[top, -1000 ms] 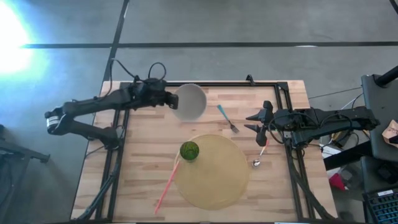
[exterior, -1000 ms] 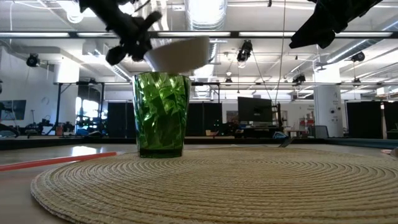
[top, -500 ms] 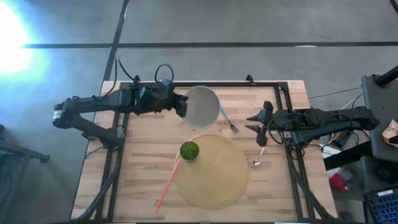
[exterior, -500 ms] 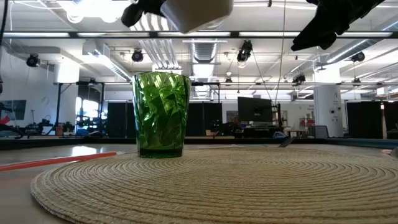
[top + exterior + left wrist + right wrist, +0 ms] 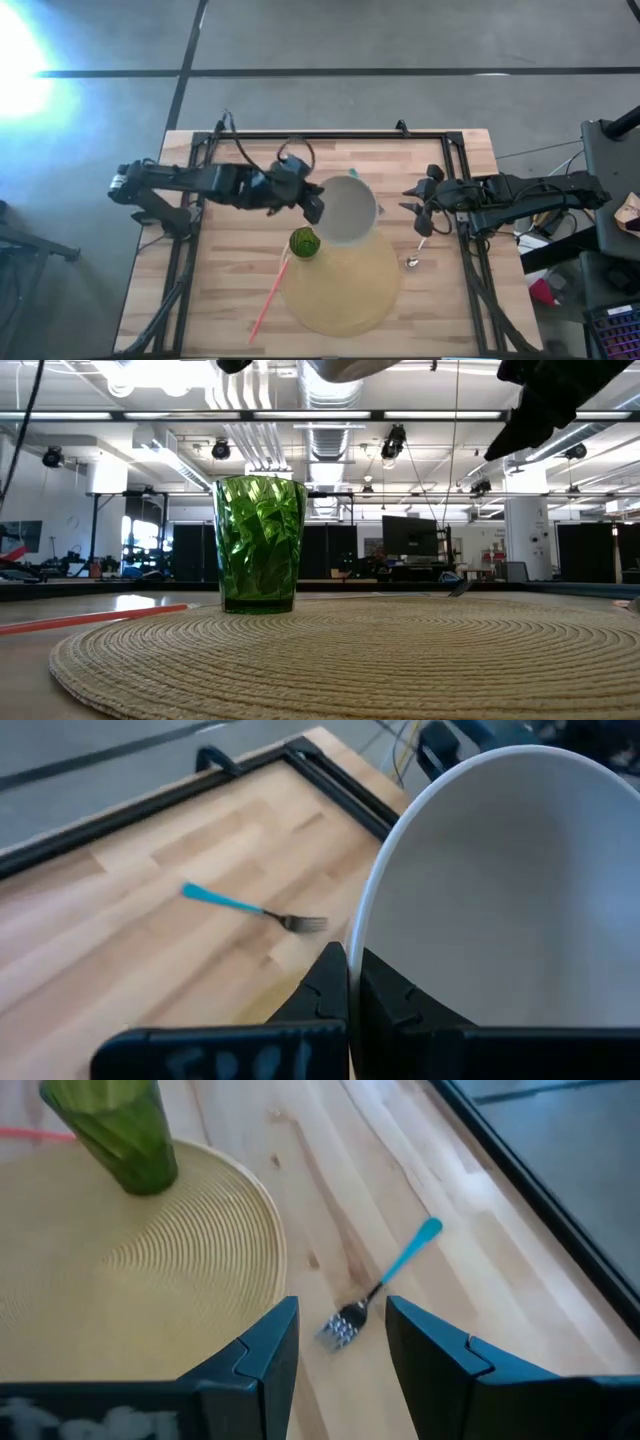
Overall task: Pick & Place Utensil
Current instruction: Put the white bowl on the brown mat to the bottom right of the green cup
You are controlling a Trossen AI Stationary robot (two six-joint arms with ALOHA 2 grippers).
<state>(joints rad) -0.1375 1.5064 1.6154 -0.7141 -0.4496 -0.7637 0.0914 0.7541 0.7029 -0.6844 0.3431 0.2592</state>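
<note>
Carrying bowl (image 5: 349, 210) from rear edge toward mat (image 5: 340, 280), left jaws (image 5: 312, 206) pinching its rim. Hovering spread over right edge: right jaws (image 5: 422, 208). Lying mid-worktop: fork (image 5: 385, 1285). Next, probably lowering bowl onto mat.

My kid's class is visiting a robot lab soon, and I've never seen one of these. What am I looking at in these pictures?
Two robot arms work at a wooden table. One camera looks straight down, one sits at tabletop height, and one rides on each wrist. The left end effector is shut on the rim of a white bowl, held up over the table. The right end effector is open, above a blue-handled fork. Also on the table: a round woven placemat with a green cup, a spoon and a pink straw.
</note>
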